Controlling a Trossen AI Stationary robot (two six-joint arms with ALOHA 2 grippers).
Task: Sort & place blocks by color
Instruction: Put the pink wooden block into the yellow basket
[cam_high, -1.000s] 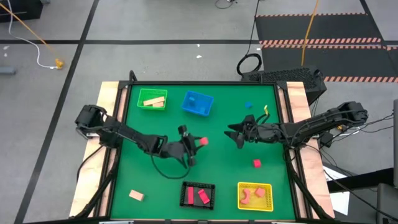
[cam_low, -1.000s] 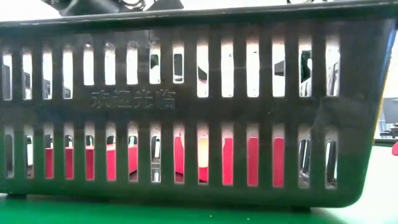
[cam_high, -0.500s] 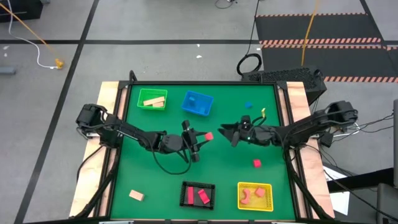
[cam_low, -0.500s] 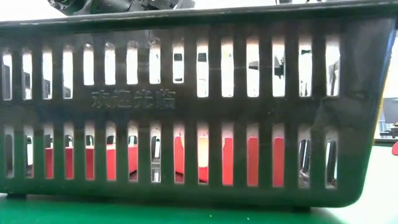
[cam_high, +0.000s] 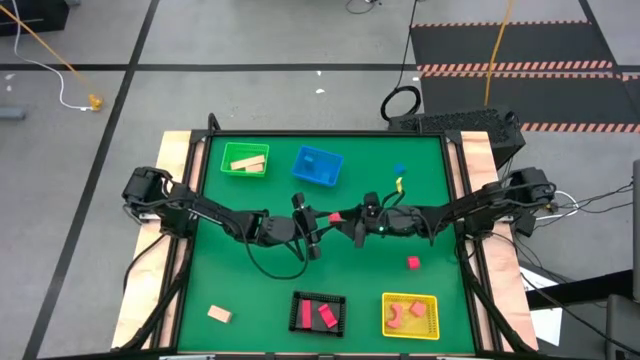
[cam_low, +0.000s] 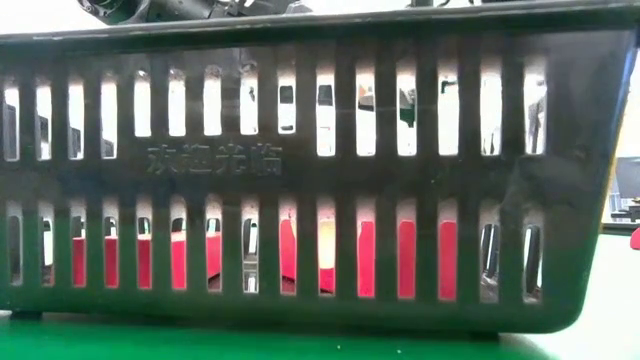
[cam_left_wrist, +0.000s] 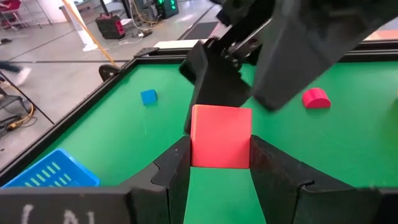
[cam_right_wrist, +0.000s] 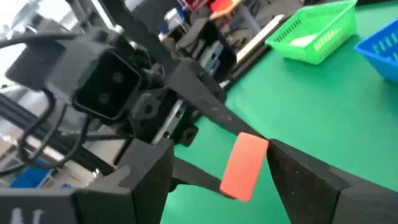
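Left wrist view: square pink-red block (cam_left_wrist: 221, 137)

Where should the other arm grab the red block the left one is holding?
Probably by the free end of the red block, which juts out past the fingers of the left gripper. The right gripper should come head-on from the opposite side, its open fingers straddling the block's flat bare faces.

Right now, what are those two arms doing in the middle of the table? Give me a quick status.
Left gripper shut on red block, mid-table. Right gripper open around the same block, looks like a handover. Nothing in the way.
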